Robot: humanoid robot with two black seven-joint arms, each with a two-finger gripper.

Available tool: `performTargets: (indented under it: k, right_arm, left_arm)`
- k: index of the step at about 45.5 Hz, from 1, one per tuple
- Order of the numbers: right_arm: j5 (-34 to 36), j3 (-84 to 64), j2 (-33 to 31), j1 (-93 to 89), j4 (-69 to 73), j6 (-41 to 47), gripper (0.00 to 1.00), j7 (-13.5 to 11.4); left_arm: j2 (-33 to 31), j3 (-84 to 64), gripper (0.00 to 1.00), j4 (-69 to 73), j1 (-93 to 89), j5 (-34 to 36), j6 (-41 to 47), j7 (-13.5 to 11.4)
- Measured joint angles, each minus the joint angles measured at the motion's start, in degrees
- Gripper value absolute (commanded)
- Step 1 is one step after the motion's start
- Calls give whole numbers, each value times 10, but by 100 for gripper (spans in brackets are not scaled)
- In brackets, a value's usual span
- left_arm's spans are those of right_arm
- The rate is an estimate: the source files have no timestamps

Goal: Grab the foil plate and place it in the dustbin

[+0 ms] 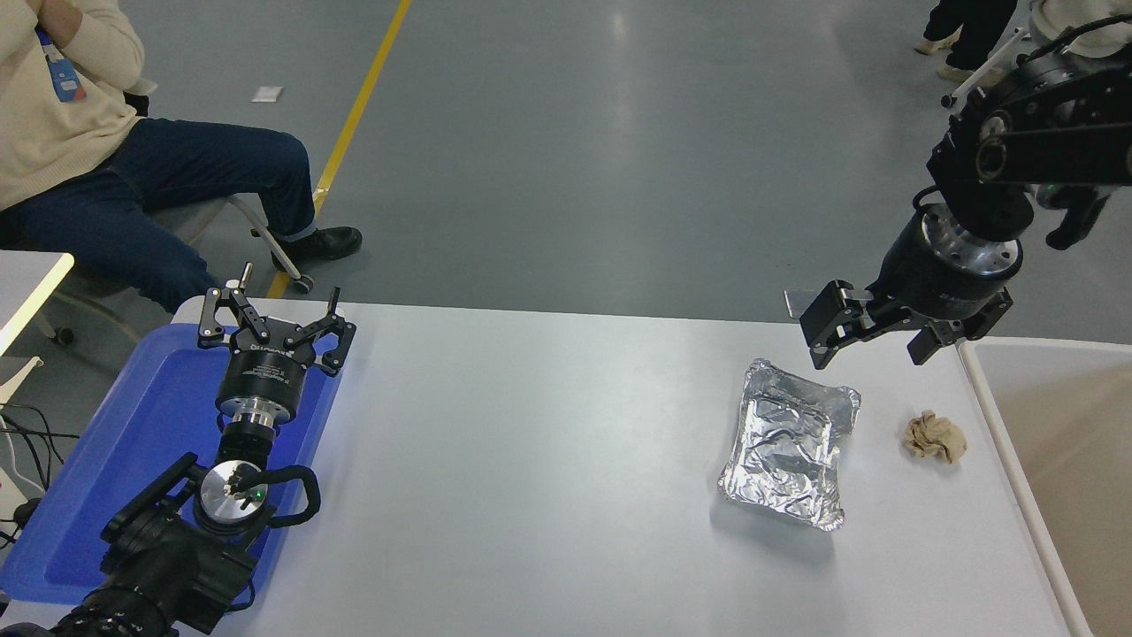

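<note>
The right tool (874, 347) hangs spread wide and empty above the far right part of the desk (548, 460), just beyond the foil plate (790, 454). The plate lies flat on the desk, apart from the tool, with a crumpled tan paper ball (935, 436) near its right. The dustbin (1052, 460) stands at the desk's right edge. The left tool (276, 329), also spread, is parked over a blue tray (115, 460).

dustbin (1052, 442) cut off at right edge, seated person (80, 150) cropped
</note>
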Motion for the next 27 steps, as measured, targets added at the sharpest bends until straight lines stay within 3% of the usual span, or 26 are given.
performTargets:
  k: [27]
  right_arm:
    - [1, -1, -23, 36, -6, 0, 100, 0]
  left_arm:
    - [0, 0, 100, 0, 0, 0, 1, 0]
